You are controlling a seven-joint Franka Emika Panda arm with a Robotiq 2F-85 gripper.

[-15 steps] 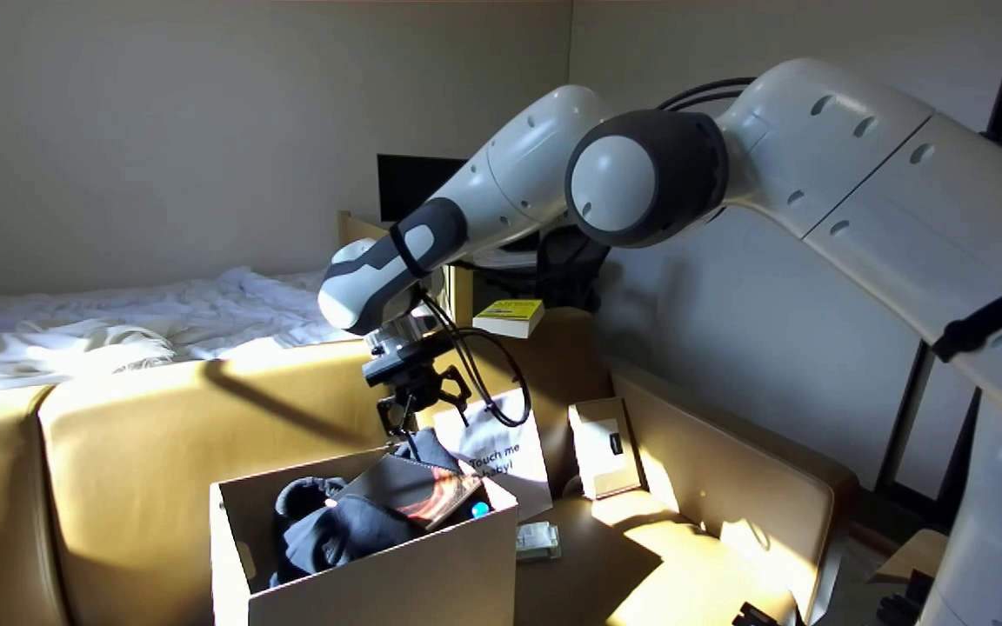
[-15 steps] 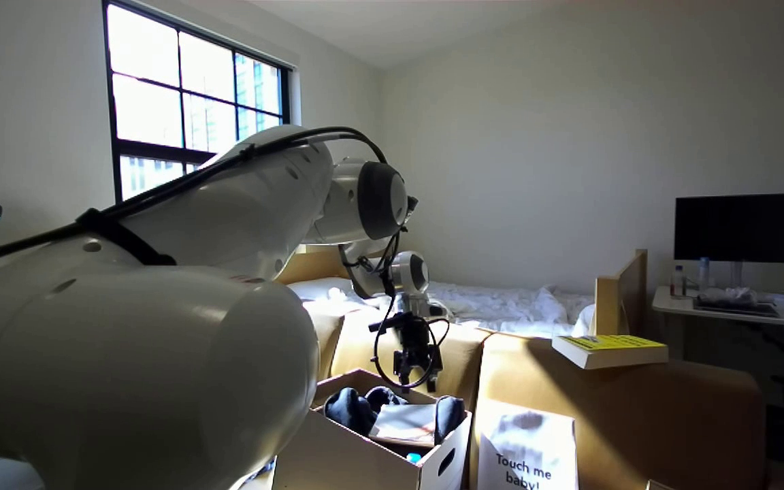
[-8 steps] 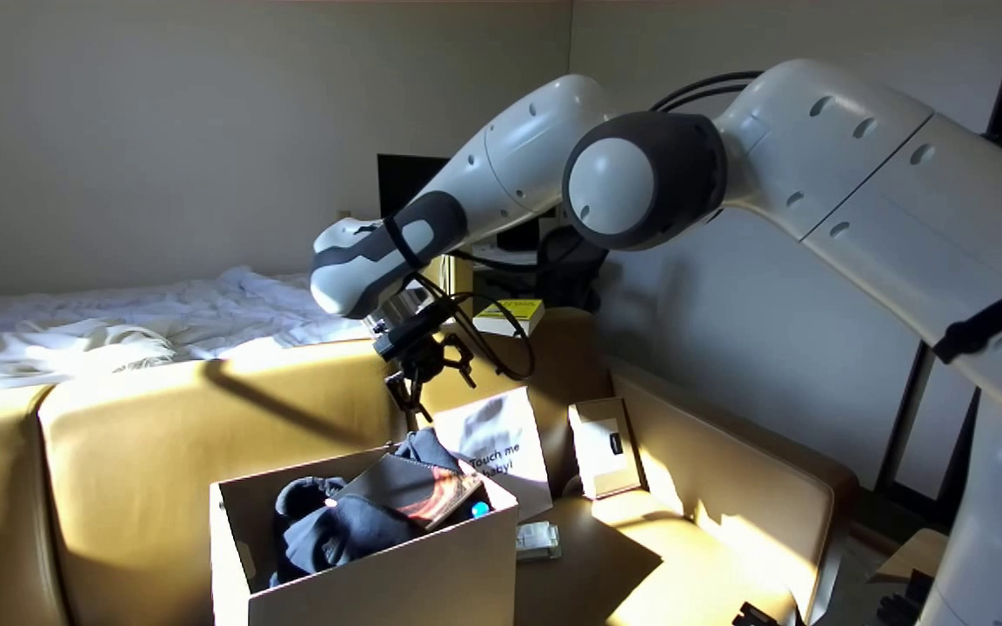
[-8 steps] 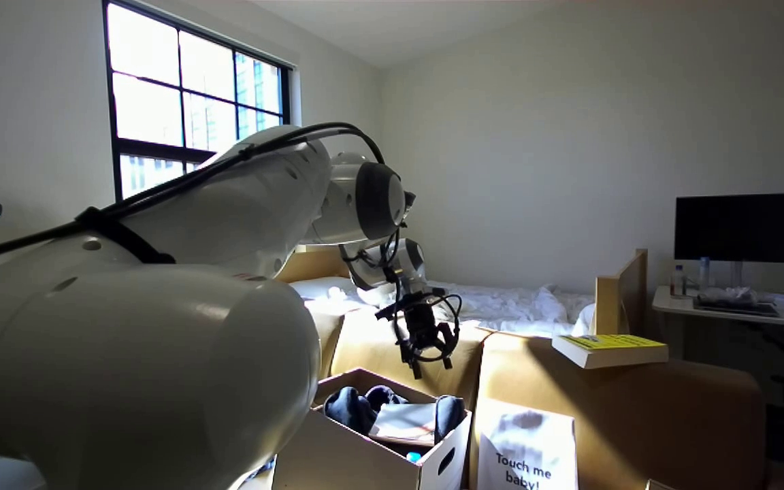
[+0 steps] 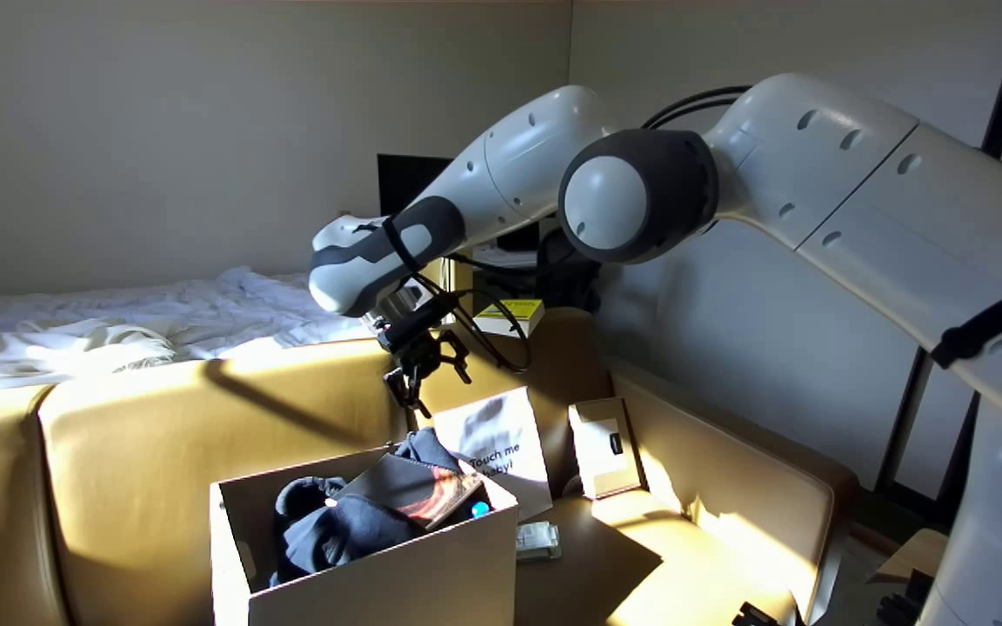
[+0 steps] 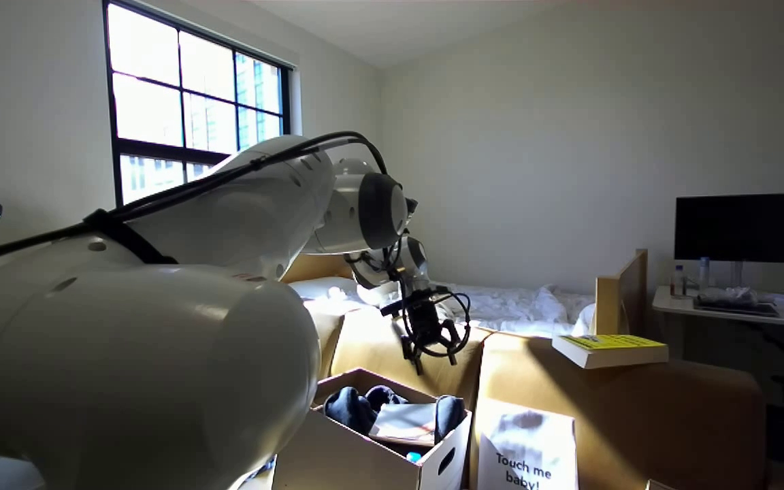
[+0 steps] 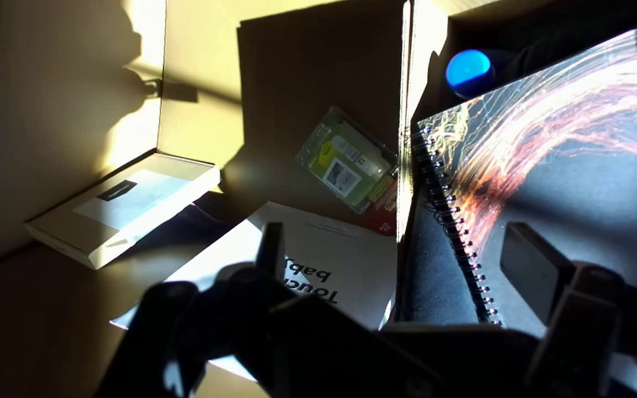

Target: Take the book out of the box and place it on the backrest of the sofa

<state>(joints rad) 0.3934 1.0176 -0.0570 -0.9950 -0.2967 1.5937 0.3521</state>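
The pale box (image 5: pixel 379 578) stands on the tan-yellow sofa (image 5: pixel 205 452); both also show in an exterior view, the box (image 6: pixel 351 449) and the sofa (image 6: pixel 535 381). A spiral-bound book (image 5: pixel 405 487) with a dark, fiery-streaked cover lies tilted on dark cloth in the box; it also shows in the wrist view (image 7: pixel 567 149). A thick book with a yellow cover (image 5: pixel 510 318) lies on top of the sofa backrest, also in an exterior view (image 6: pixel 610 352). My gripper (image 5: pixel 447 396) is open and empty, tilted, above the box's back corner; its fingers are spread in the wrist view (image 7: pixel 401 260).
A white sheet reading "Touch me baby!" (image 5: pixel 501 448) leans on the backrest beside the box. A flat carton (image 5: pixel 607 448) leans in the sofa corner. A small green package (image 7: pixel 346 166) lies on the seat. A blue cap (image 7: pixel 469 72) is in the box.
My gripper has risen from the box's back edge and tilted, with its fingers swinging toward the yellow book's side. In the last half second it moved only slightly. The books and box have not moved.
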